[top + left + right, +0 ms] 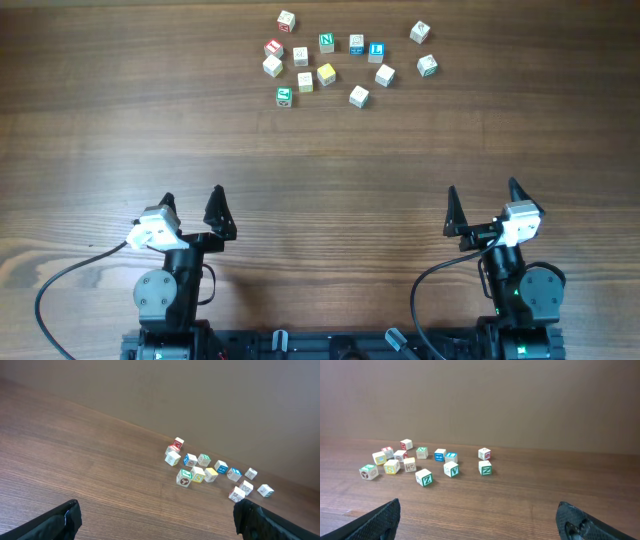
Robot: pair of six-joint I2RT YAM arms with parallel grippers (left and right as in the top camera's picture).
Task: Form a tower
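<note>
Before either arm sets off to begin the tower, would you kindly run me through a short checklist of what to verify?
1. Left gripper open and empty: ok.
2. Right gripper open and empty: ok.
3. Tower started: not ok; the letter cubes all lie single on the table.
4. A cube with room for fingers around it: ok; the rightmost cube stands apart.
5. Yellow cube free of its neighbours: cannot tell; they sit close.
6. Cubes within either arm's reach: cannot tell.
</note>
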